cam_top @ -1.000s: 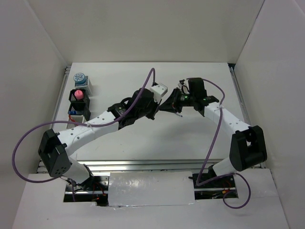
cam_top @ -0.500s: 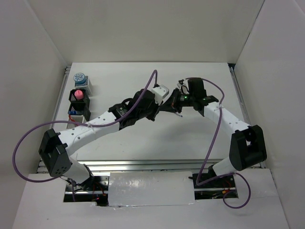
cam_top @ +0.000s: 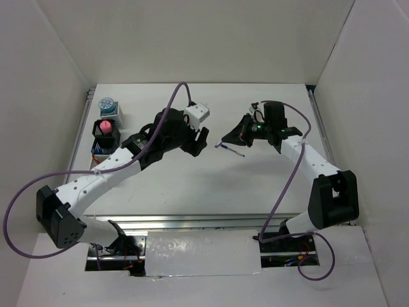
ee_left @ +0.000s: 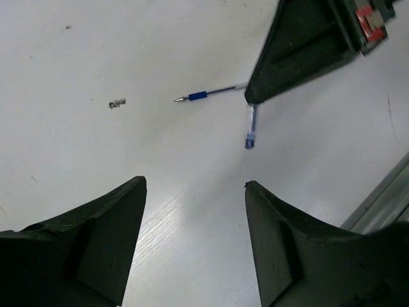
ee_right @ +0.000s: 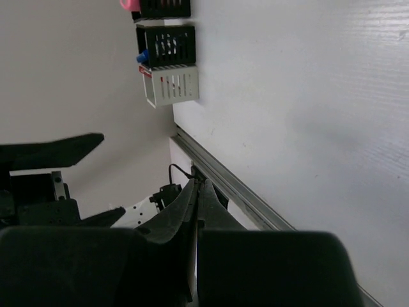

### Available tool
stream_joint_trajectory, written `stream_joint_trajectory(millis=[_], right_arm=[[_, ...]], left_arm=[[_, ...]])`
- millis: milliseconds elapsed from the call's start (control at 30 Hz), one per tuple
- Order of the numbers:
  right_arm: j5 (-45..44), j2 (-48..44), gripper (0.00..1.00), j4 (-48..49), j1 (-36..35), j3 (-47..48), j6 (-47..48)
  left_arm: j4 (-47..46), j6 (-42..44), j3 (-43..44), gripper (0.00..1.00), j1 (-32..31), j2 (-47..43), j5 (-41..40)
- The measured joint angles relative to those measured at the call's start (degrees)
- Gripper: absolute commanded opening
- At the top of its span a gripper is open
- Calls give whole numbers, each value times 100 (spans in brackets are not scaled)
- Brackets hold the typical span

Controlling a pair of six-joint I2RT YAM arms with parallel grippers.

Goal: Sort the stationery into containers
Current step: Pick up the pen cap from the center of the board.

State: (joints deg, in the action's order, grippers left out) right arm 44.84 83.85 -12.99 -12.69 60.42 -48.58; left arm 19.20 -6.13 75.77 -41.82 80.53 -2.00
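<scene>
My right gripper [cam_top: 224, 142] hangs over the table's middle, shut on a short clear, blue-ended piece [cam_top: 231, 151], which sticks out of its tips. In the left wrist view the silver-pointed blue pen [ee_left: 211, 93] lies on the table behind the right gripper's fingertips [ee_left: 255, 94], and the clear, blue-ended piece shows below them. My left gripper [cam_top: 199, 139] is open and empty, a short way left of the pen; its jaws stand wide apart over bare table [ee_left: 195, 182]. The right wrist view shows its own jaws [ee_right: 197, 185] pressed together. The containers [cam_top: 106, 131] stand in a row at the far left.
The row holds a white box with a blue-white tin [cam_top: 107, 105], a black mesh box with a pink block [cam_top: 105, 128] and another black mesh box [ee_right: 167, 46] with something blue. A white slotted box [ee_right: 172, 86] ends the row. A metal rail [ee_right: 236, 185] borders the table.
My left gripper has opened, let go of the clear piece and drawn back to the left. The right gripper closed on the clear piece and shifted slightly right with it.
</scene>
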Motion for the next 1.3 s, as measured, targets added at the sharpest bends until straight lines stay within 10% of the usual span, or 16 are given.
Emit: stream_joint_trajectory(millis=[967,1300], right_arm=[[238,-238,0,87,-522,109,-560],[109,-238,0,24,-533,240,-555]], left_arm=[[166,525,111,48,-55,564,1362],[177,275,177,18,-26,669,1259]])
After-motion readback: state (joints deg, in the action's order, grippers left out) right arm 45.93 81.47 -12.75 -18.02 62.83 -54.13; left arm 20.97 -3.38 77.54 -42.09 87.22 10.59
